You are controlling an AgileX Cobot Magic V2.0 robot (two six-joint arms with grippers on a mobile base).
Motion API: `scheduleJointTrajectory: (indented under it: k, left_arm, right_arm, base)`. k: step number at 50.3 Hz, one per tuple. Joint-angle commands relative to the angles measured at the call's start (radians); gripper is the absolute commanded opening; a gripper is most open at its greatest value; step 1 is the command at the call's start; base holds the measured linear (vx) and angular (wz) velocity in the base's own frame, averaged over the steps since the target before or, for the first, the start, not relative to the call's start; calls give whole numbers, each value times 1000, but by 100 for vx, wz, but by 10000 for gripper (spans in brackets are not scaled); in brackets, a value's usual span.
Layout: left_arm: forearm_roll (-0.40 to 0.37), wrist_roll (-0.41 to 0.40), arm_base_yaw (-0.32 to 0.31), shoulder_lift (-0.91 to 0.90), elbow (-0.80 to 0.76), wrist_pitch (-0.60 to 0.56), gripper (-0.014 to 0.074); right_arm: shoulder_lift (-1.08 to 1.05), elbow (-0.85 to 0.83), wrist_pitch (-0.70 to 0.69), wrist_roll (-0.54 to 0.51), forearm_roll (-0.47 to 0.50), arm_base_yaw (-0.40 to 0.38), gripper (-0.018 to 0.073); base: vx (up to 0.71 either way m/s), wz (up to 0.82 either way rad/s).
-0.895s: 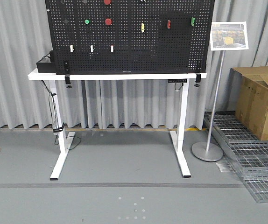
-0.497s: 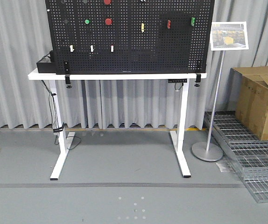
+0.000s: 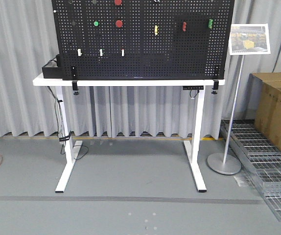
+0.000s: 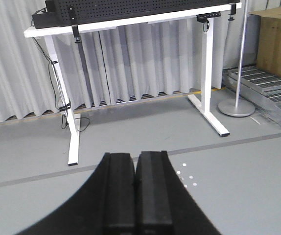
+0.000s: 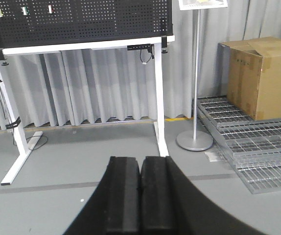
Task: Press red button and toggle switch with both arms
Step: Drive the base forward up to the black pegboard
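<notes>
- Two pincers, both pressed together: left pincer [image 4: 134, 164] and right pincer [image 5: 140, 166], aimed over the floor [image 4: 238, 161], well apart from the pegboard [image 3: 145, 54].
- Red button [image 3: 119, 23] high on that pegboard, above the white surface [image 3: 130, 82]; row of white switches [image 3: 101, 52] below it.
- Easy to strike the green button [image 3: 96, 23] just beside, or the second red button [image 3: 118, 2] at the top edge, through a slightly off aim.
- Cannot tell which switch is meant; risks flipping the wrong one.
</notes>
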Motion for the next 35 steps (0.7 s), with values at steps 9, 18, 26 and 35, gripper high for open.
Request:
scheduleJointTrajectory:
  k: [9,18,26,35]
  left_arm:
    - [-2,-7,-2,-14,34,-87,1]
    - [-2,-7,-2,-14,34,-87,1]
    - [-2,-7,-2,-14,34,-87,1]
    - [-2,-7,-2,-14,34,-87,1]
  right_arm:
    - [-16,11,-83,-9,-3,-7,-3]
    - [-16,11,-83,-9,-3,-7,-3]
    - [-16,11,-83,-9,-3,-7,-3]
    - [-16,11,-83,-9,-3,-7,-3]
  base:
    - [30,-3]
    - [38,-7]
    - [44,1]
    - [47,3]
